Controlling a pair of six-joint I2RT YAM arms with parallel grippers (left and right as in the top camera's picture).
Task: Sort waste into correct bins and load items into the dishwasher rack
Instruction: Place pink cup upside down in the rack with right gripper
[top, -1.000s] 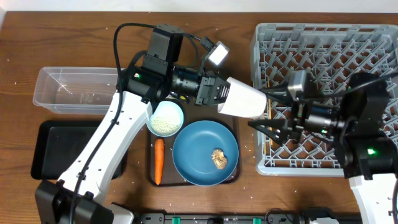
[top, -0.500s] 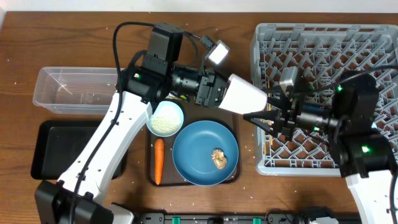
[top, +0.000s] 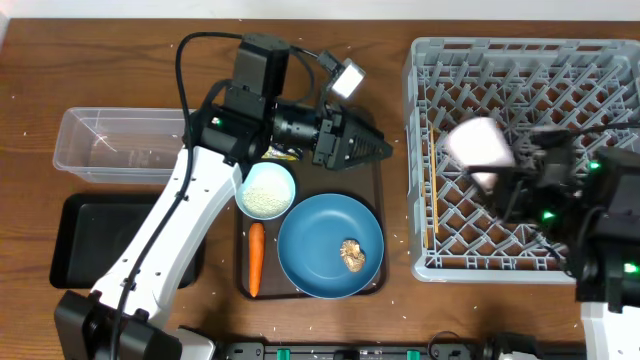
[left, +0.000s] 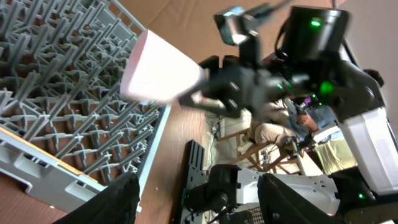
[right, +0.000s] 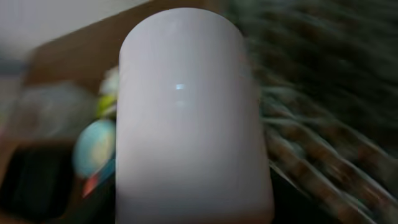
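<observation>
**Pale-pink cup (top: 480, 146) held above the dishwasher rack (top: 560, 80)**
The right gripper (left: 198, 84) is clamped on the cup, which hangs tilted on its side over the rack's left half, apparently clear of the pegs. To seat it well, I would turn its mouth downward, lower it slowly into a gap between pegs, and let go only once it rests steady. Just off the rack's left edge, the left gripper (top: 380, 148) hovers with fingers spread and empty. Farther left of the rack lie the blue plate (top: 315, 235) and the carrot (top: 256, 258).
</observation>
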